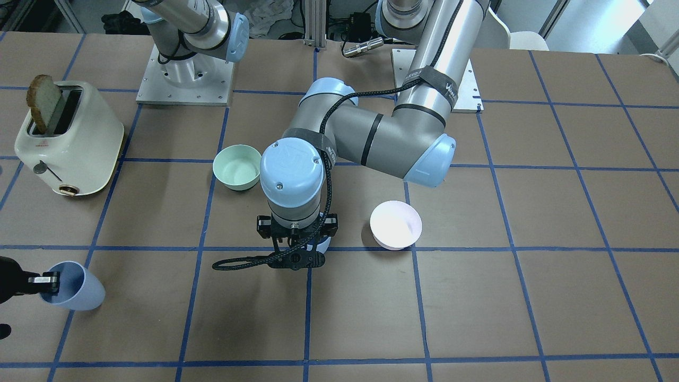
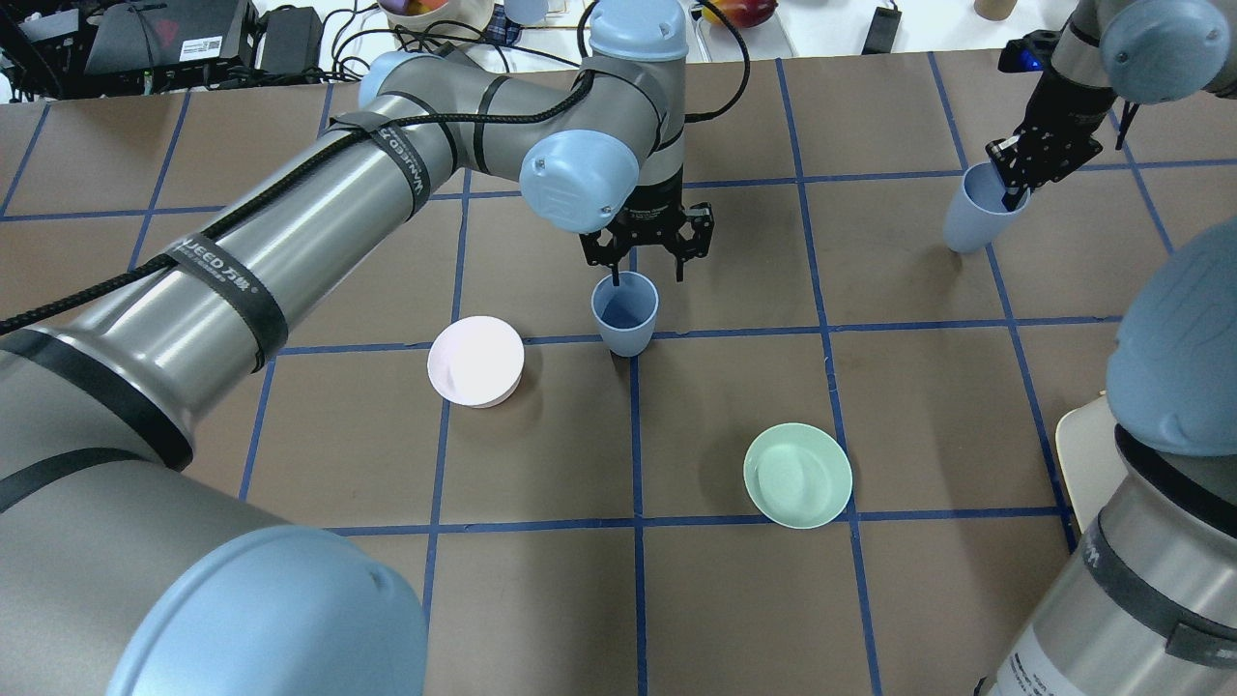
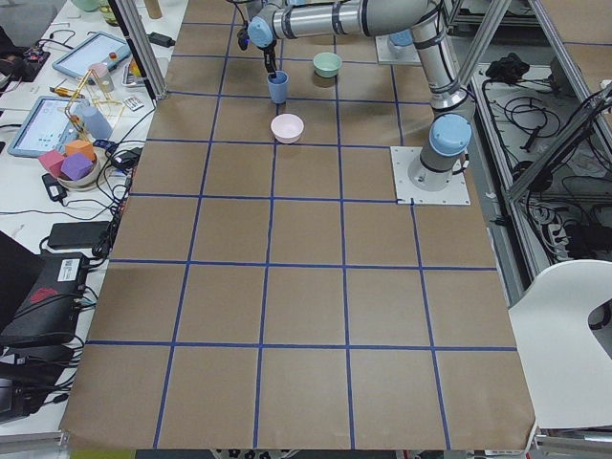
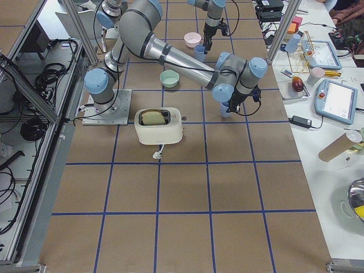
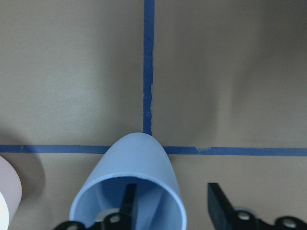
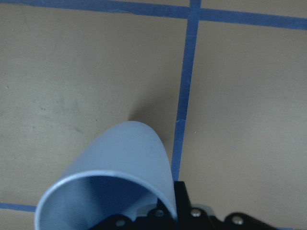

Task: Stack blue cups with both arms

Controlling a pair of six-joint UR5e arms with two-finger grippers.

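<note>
One blue cup (image 2: 625, 314) stands upright at the table's middle on a blue tape crossing. My left gripper (image 2: 647, 277) hangs over it, open. In the left wrist view one finger (image 5: 128, 199) is above this cup's mouth and the other finger (image 5: 217, 203) is outside its wall. The second blue cup (image 2: 974, 217) is at the far right, tilted. My right gripper (image 2: 1012, 198) is shut on its rim. It also shows in the front view (image 1: 77, 286) with the right gripper (image 1: 52, 283), and in the right wrist view (image 6: 120, 163).
A pale pink bowl (image 2: 475, 361) sits left of the middle cup. A mint-green bowl (image 2: 797, 475) sits nearer the robot, to the right. A cream toaster (image 1: 69, 138) holding a slice of toast stands near the right arm's base.
</note>
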